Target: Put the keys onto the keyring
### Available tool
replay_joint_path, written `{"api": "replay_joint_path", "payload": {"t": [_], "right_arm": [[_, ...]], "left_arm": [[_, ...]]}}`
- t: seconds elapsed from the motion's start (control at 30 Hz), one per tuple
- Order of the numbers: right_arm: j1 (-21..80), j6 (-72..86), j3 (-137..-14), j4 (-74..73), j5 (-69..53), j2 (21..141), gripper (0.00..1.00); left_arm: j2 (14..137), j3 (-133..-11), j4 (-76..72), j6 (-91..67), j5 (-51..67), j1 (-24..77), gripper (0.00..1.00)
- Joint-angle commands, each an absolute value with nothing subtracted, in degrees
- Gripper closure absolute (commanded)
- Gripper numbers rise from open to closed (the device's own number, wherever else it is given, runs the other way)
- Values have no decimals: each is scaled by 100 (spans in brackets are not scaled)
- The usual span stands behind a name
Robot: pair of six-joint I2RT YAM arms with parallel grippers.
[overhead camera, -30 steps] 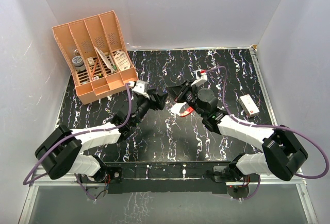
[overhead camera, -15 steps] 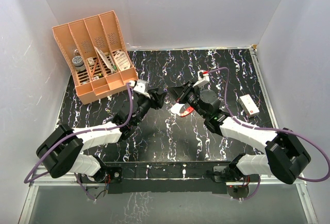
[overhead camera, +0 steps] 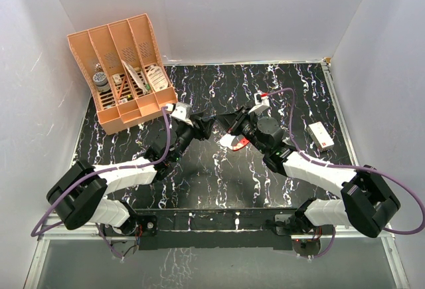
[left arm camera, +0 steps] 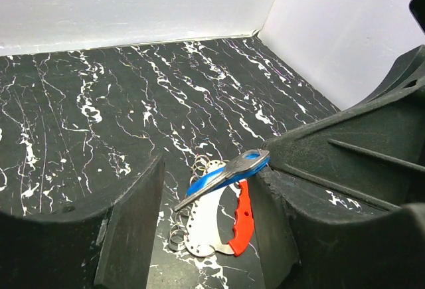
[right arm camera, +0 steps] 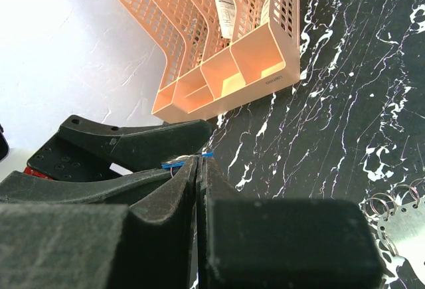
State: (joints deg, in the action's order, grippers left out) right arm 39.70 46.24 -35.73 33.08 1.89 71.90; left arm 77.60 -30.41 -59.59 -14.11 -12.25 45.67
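Your right claw (right arm camera: 197,161) is clenched on the light, stiff blue-headed silver key (left arm camera: 229,173), seemingly by its plastic head, with your left claw (overhead camera: 204,128) released around the slick blade, over the red-and-silver D-shaped keyring (left arm camera: 244,219) on the counter (left arm camera: 99,103).

Key (left arm camera: 224,177): tiny, silver blade, blue head, tilted, head end pinched in the closed right tool (right arm camera: 197,163), blade tip pointing down over the keyring (left arm camera: 242,216); keyring: red curved side, pale metal side, flat on the worktop (left arm camera: 99,116).
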Motion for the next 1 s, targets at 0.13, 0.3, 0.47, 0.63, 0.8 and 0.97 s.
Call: {"api": "replay_joint_path", "payload": {"t": [0.13, 0.3, 0.47, 0.63, 0.8, 0.97], "right_arm": [[3990, 4560, -3582, 3491, 210, 6940, 100], [3990, 4464, -3585, 3433, 293, 6827, 100], [3987, 4284, -3663, 3258, 380, 6744, 100], [3990, 4184, -3735, 3159, 371, 6750, 100], [3990, 4096, -3781, 3095, 326, 6785, 100], [3990, 3598, -4059, 2698, 379, 6755, 100]], "left_arm": [[7746, -3211, -6115, -1410, -1018, 4588, 45], [7709, -3152, -6065, -1431, -1008, 4587, 44], [7673, -3138, -6044, -1439, -994, 4588, 43], [7673, -3163, -6054, -1438, -976, 4588, 43], [7664, -3165, -6088, -1402, -881, 4588, 62], [7604, -3173, -5882, -1246, -844, 4588, 80]]}}
